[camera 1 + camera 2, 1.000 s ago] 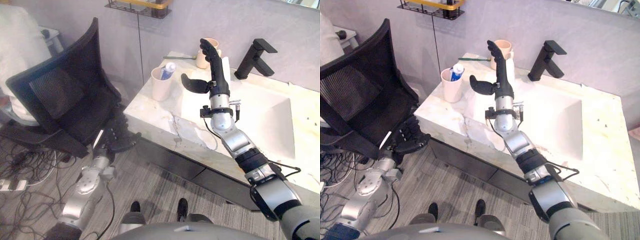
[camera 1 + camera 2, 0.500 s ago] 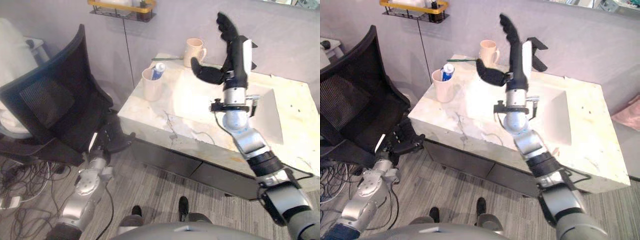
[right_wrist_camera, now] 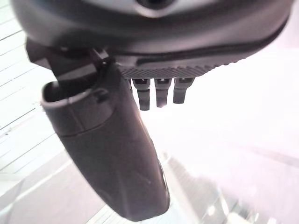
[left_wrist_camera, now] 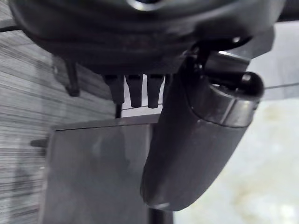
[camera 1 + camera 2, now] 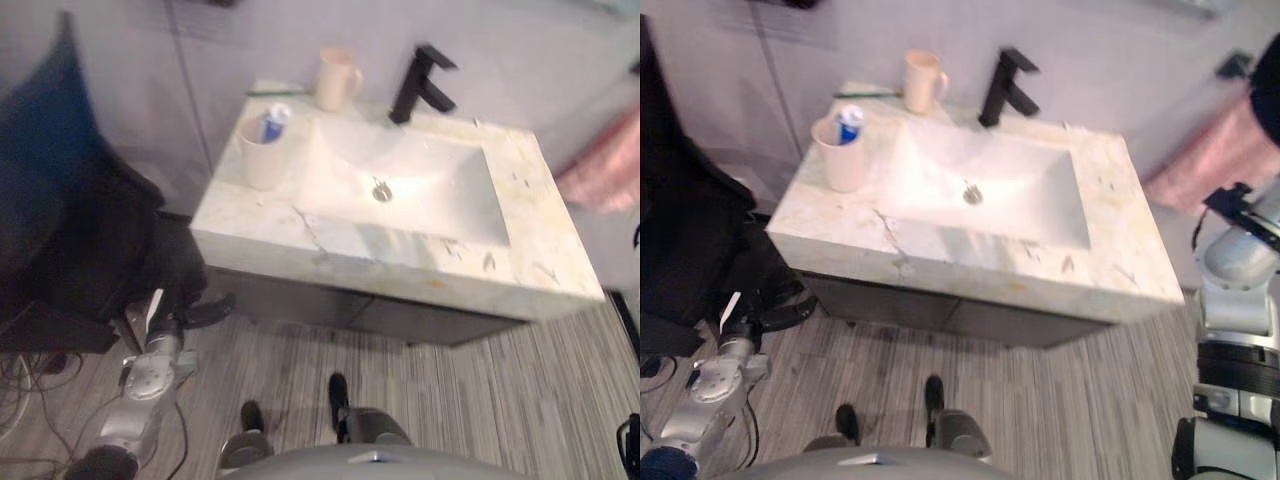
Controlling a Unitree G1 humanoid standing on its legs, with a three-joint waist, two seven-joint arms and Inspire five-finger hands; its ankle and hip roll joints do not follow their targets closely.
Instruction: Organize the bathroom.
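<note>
A white cup [image 5: 264,152] with a white-capped toothpaste tube stands at the marble counter's [image 5: 400,255] left edge. Behind it, a beige mug [image 5: 335,78] stands near the wall and a green toothbrush [image 5: 275,90] lies flat next to it. My left hand [image 5: 200,312] hangs low by the dark cabinet front, open and holding nothing; its thumb [image 4: 196,140] is straight. My right hand [image 5: 1270,85] is raised at the far right, off the counter, also open and bare, with its thumb [image 3: 112,154] and fingers straight.
A black faucet [image 5: 424,82] stands behind the white basin [image 5: 400,185]. A pink towel [image 5: 1205,160] hangs to the right of the counter. A black office chair [image 5: 60,240] stands on the left, close to my left arm. Striped grey flooring lies in front of the cabinet.
The camera has swung right and down. My right arm has pulled away from above the counter to the far right. My left hand stays low by the cabinet.
</note>
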